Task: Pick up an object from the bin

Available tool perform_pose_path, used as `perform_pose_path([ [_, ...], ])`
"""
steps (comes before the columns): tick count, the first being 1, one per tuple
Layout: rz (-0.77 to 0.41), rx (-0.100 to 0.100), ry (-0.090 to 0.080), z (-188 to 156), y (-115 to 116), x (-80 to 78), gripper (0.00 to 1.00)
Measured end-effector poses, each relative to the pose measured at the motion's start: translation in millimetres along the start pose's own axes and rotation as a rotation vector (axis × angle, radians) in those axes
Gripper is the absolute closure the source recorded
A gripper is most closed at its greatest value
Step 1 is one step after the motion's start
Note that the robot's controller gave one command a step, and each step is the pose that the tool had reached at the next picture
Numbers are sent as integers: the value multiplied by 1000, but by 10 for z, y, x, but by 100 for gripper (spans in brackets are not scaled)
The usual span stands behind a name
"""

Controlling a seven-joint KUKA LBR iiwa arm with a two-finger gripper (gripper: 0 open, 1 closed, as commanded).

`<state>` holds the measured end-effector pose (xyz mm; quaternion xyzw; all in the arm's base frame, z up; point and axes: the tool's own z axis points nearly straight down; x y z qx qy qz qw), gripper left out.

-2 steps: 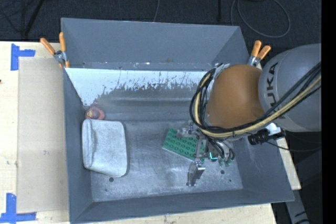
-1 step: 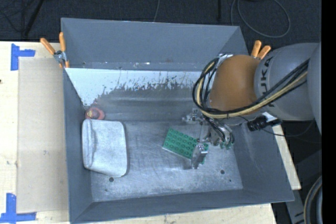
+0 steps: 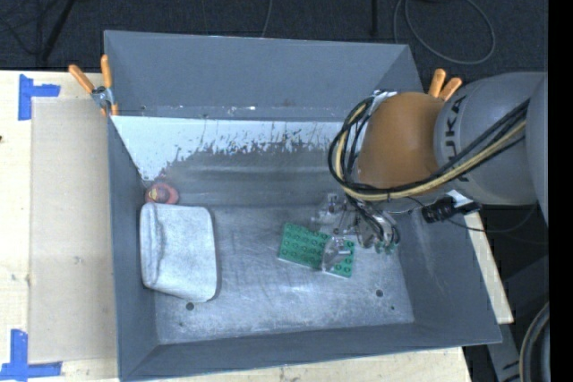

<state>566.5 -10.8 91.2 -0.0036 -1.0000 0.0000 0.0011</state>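
My gripper (image 3: 351, 233) hangs low at the right of the bin floor, under the orange wrist cover. Directly below and left of it lies a flat green studded building plate (image 3: 302, 245), with its right end showing past and through the gripper's finger. The gripper's metal tip sits right at that right end, touching or nearly touching the green plate. Nothing shows clearly held between the fingers.
A folded grey-white cloth (image 3: 179, 251) lies at the left of the bin floor. A small pinkish round thing (image 3: 162, 192) sits just behind it, against the back-left wall. The arm and its cables cover the bin's right side.
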Motion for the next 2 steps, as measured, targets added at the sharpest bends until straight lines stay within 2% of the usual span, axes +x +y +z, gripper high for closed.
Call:
perform_pose_path([
  [1, -182, 1, -9, -1004, 47, -53, 100],
  [2, -415, 2, -4, -1135, -507, 68, 100],
])
